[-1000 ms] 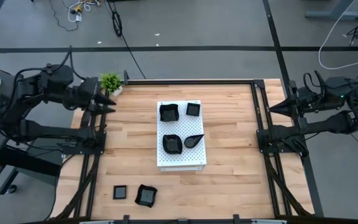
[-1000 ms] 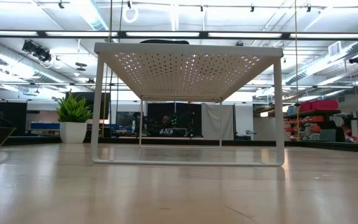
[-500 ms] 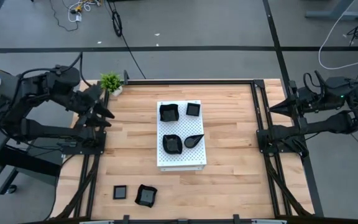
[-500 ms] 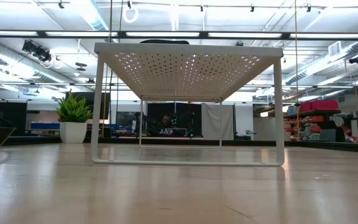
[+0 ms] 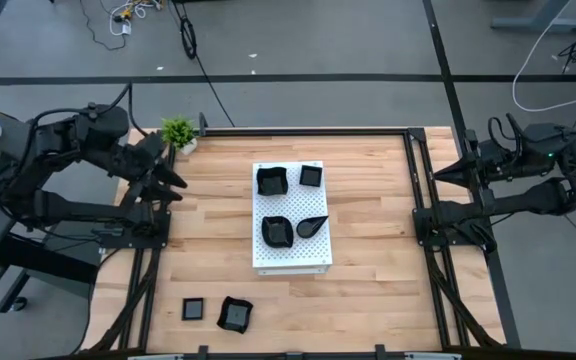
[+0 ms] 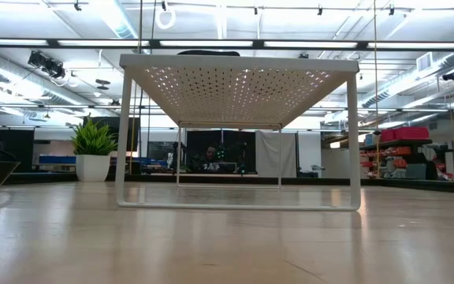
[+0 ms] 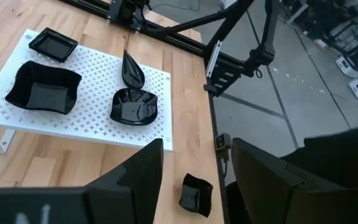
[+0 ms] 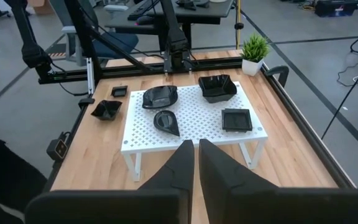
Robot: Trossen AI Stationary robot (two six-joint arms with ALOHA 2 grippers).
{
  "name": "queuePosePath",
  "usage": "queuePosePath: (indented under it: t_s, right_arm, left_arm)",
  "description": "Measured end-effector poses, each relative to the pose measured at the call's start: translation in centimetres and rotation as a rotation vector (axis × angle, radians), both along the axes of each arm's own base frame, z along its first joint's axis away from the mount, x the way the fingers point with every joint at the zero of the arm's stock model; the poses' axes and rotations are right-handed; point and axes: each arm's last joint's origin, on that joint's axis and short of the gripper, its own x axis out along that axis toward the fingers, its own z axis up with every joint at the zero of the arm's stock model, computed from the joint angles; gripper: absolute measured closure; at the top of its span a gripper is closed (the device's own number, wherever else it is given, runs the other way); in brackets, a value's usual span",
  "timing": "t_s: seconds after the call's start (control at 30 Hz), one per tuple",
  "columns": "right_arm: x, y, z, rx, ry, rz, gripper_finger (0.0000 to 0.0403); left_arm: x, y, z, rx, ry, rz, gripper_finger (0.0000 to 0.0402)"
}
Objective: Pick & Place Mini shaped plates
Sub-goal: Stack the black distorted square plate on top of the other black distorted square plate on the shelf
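The left gripper (image 5: 171, 180) is now reaching out over the left edge of the table (image 5: 368, 280), and its two fingers are about half open with nothing between them. A second ago it was sitting farther back, up by the little green plant (image 5: 178, 131), with its fingers closer together. So the left arm is waking up and getting ready to grab something.

The right gripper (image 5: 440, 174) is waiting at the right edge of the table, with its fingers pressed together and holding nothing. It has not moved at all.

The mini shaped plates are in two groups. Four of them are sitting on top of the white board (image 5: 290, 262): a wavy plate (image 5: 272, 181), a small square plate (image 5: 311, 176), another wavy plate (image 5: 277, 231) and a leaf-shaped plate (image 5: 312, 226). Two more are lying on the bare wood near the front left corner: a little square plate (image 5: 194, 309) and a wavy-edged plate (image 5: 234, 314) just beside it.

None of the plates is being touched yet. My guess is that the left arm is going for one of the plates next, but I cannot tell which one.
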Motion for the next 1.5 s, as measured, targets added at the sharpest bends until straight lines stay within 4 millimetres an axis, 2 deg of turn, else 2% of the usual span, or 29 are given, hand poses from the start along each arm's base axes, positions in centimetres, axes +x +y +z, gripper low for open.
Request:
queuePosePath:
  t_s: [0.23,0.47,0.87,1.0,1.17,1.5]
  right_arm:
    - [0.0,0.0,0.0,0.0,0.0,0.0,0.0374]
    - [0.0,0.0,0.0,0.0,0.0,0.0,0.0374]
    - [0.0,0.0,0.0,0.0,0.0,-0.001,0.0374]
    - [0.0,0.0,0.0,0.0,0.0,0.0,0.0374]
    - [0.0,0.0,0.0,0.0,0.0,0.0,0.0374]
    - [0.0,0.0,0.0,0.0,0.0,0.0,0.0374]
  left_arm:
    - [0.0,0.0,0.0,-0.034,0.006,0.02,0.0207]
    - [0.1,0.1,-0.2,0.05,0.0,-0.016,0.0207]
    - [1.1,0.7,-2.5,0.245,0.302,0.055,0.0207]
    - [2.1,0.8,-3.1,0.296,0.377,0.08,0.0207]
    - [3.6,0.5,-3.6,0.31,0.417,0.026,0.0207]
    - [6.6,-1.3,-4.7,0.291,0.496,-0.08,0.0207]
